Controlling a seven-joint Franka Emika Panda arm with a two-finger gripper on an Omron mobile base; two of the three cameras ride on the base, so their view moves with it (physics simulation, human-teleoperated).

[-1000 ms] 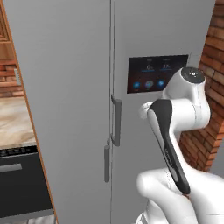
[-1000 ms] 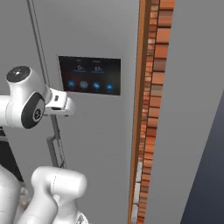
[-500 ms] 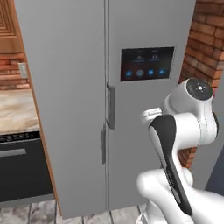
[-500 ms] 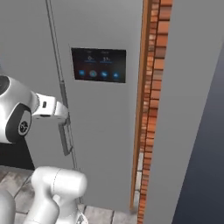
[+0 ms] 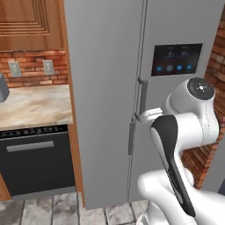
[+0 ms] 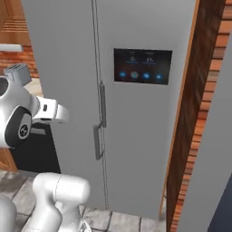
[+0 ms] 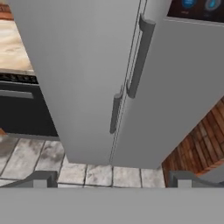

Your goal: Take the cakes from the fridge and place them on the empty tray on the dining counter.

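The fridge (image 5: pixel 105 83) is tall, grey and two-doored, and both doors are closed. Its dark vertical handles (image 5: pixel 141 94) meet at the middle seam, and the black dispenser panel (image 5: pixel 176 59) sits on the right door. From the right base view the fridge (image 6: pixel 140 136) and its handles (image 6: pixel 102 105) stand just right of my hand. In the hand view my gripper (image 7: pixel 113 181) is open and holds nothing. It hangs some way in front of the fridge (image 7: pixel 78 65), low and facing the handles (image 7: pixel 139 57). The cakes are hidden behind the closed doors. The tray and the dining counter are out of view.
A black oven (image 5: pixel 37 154) under a marble worktop (image 5: pixel 35 105) stands left of the fridge, with brick wall and wooden cabinet above. A wooden side panel (image 6: pixel 183 131) and brick (image 6: pixel 199 136) flank the fridge's right. Grey tiled floor (image 7: pixel 100 175) lies below.
The whole picture has shifted: the base has moved, so the fridge sits farther off and the oven and worktop have come into view. The doors stay closed and the gripper stays open.
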